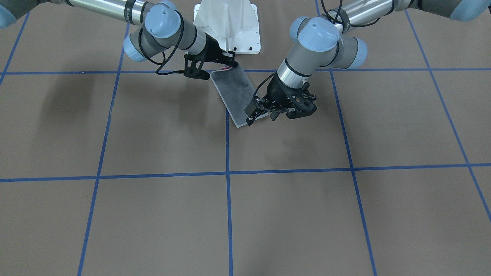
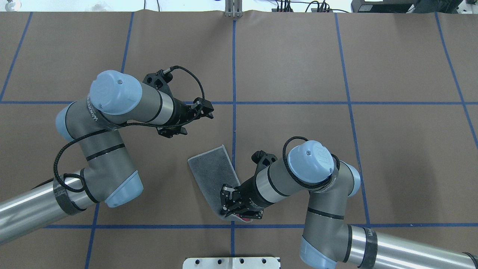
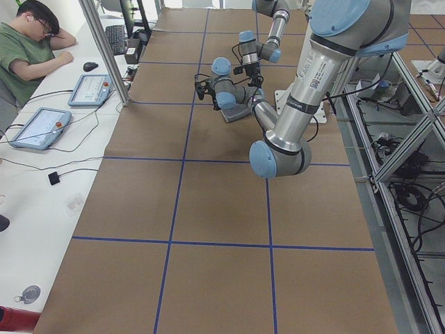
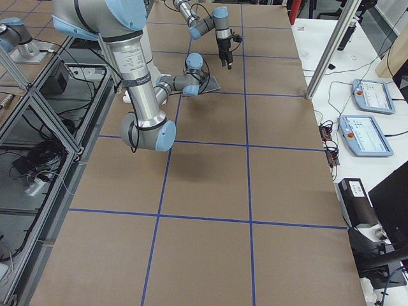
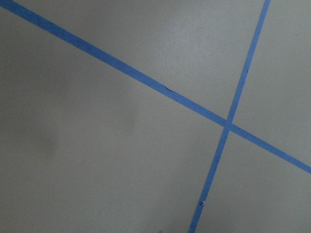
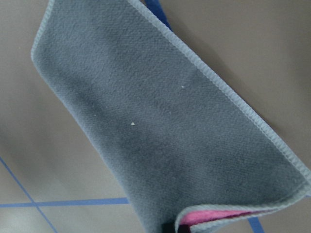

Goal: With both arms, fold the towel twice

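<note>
The towel (image 1: 234,92) lies folded into a narrow strip, grey face up, near the robot's base. It also shows in the overhead view (image 2: 214,173) and fills the right wrist view (image 6: 160,121). My right gripper (image 2: 228,205) is shut on the strip's end nearest the base. That end curls up and shows a sliver of the pink face (image 6: 218,216). In the front view my right gripper (image 1: 231,58) is at the strip's upper end. My left gripper (image 2: 205,108) is open and empty, raised above the table off the strip's far end. In the front view my left gripper (image 1: 253,115) overlaps that end.
The white pedestal base (image 1: 230,27) stands just behind the towel. Blue tape lines (image 5: 226,124) cross the brown table. An operator (image 3: 28,42) sits at a side desk with tablets beyond the table's far edge.
</note>
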Action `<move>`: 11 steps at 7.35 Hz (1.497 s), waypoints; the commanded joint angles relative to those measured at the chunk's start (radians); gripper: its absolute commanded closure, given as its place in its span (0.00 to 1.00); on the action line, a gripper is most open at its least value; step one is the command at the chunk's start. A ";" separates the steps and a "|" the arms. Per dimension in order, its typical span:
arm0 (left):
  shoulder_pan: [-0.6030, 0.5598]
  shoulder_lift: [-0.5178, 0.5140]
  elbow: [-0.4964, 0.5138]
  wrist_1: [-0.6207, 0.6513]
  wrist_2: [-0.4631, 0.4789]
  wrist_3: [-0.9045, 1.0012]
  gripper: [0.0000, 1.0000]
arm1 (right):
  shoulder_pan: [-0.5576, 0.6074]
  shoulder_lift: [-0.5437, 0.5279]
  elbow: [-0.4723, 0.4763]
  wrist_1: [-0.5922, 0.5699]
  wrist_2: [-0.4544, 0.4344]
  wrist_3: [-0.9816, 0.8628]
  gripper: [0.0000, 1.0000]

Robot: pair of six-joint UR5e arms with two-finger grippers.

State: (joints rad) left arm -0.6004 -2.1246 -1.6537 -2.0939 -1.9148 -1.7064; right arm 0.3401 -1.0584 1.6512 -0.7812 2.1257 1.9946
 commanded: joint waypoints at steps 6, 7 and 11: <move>0.085 0.008 -0.005 0.000 -0.009 -0.081 1.00 | 0.305 -0.049 0.027 -0.015 0.194 -0.007 0.01; 0.121 0.008 -0.003 0.003 -0.007 -0.103 1.00 | 0.324 -0.049 0.019 -0.013 0.194 -0.007 0.01; 0.126 0.067 -0.034 0.011 0.006 -0.098 0.11 | 0.330 -0.048 0.006 -0.013 0.186 -0.010 0.01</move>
State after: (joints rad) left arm -0.4734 -2.0727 -1.6850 -2.0858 -1.9163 -1.8129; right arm 0.6707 -1.1062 1.6581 -0.7951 2.3148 1.9863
